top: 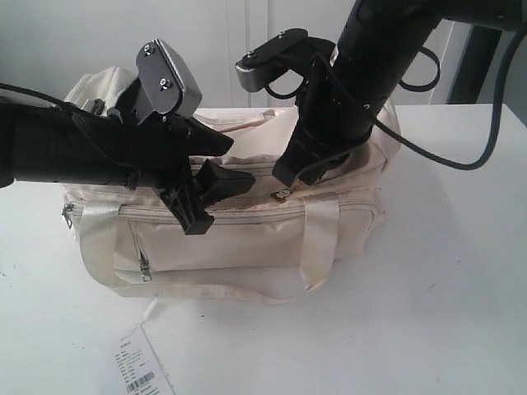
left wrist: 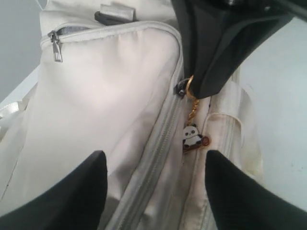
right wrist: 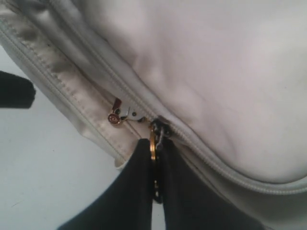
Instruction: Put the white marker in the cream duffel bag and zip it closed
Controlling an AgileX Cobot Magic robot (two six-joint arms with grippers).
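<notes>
The cream duffel bag (top: 247, 239) lies on the white table. My right gripper (top: 284, 177) comes down from the upper right and is shut on the gold ring of the top zipper pull (right wrist: 153, 140), right at the slider (left wrist: 181, 88). A small panda charm (left wrist: 193, 137) hangs from that ring on a chain. My left gripper (top: 235, 163) hovers open over the bag's top, its fingers (left wrist: 72, 191) on either side of the closed zipper line (left wrist: 153, 163) and not touching it. The white marker is hidden from every view.
A barcode paper tag (top: 140, 368) lies on the table in front of the bag. The front pocket's zipper pull (right wrist: 120, 115) sits well away from my right fingers. An end pocket pull (left wrist: 56, 44) and a strap handle (top: 321, 239) also show.
</notes>
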